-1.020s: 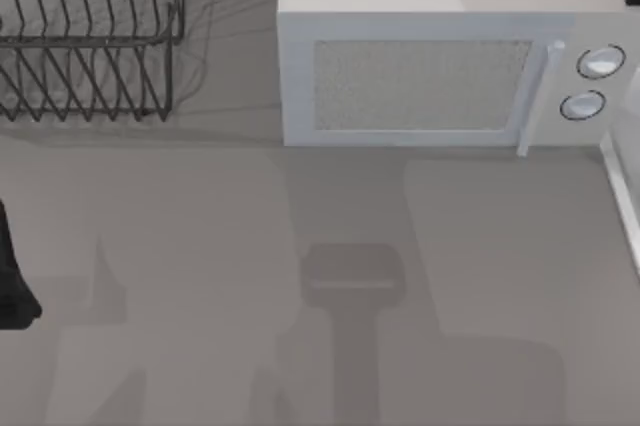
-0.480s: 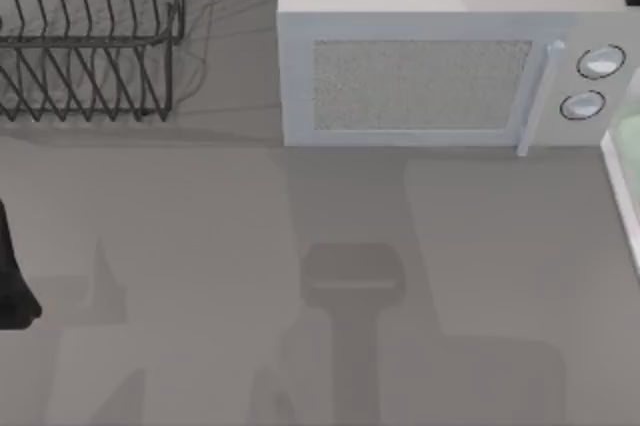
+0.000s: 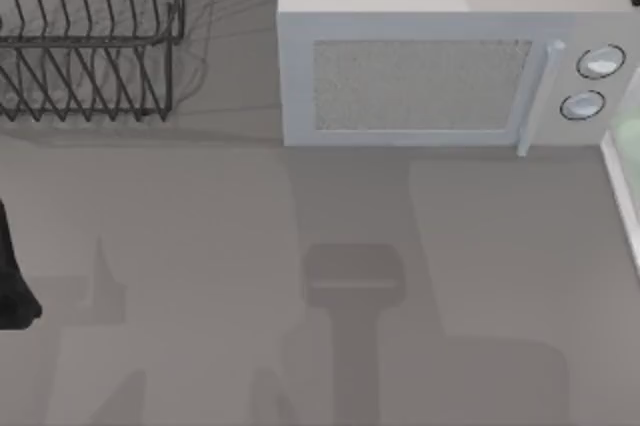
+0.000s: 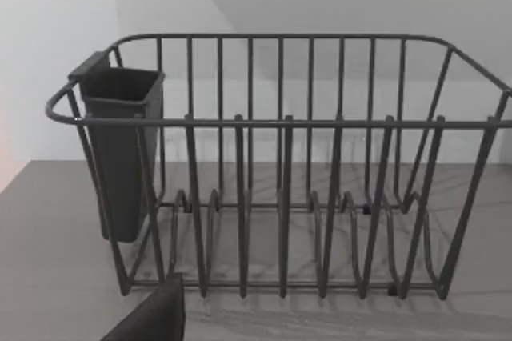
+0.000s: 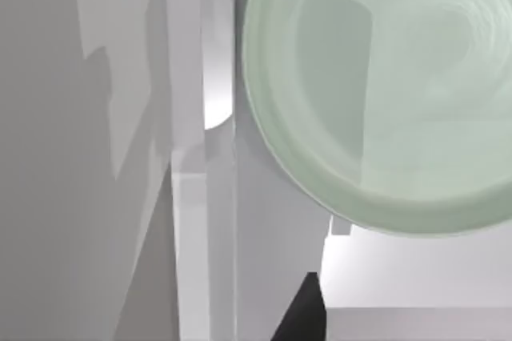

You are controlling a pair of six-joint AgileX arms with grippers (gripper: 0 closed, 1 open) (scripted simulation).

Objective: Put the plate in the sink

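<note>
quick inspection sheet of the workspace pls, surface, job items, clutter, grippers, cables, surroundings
surface: grey table, crossed by arm shadows.
plate: pale green plate seen from the right wrist view beside a straight white edge; a green sliver at the top view's right border.
sink: white rim at the table's right side, basin mostly out of frame.
clutter: black wire dish rack with a dark cutlery cup at back left; grey microwave, door shut.
grippers: left arm parked at the left edge; fingers unclear.
cables: nothing seen.
surroundings: pale wall behind the rack.
</note>
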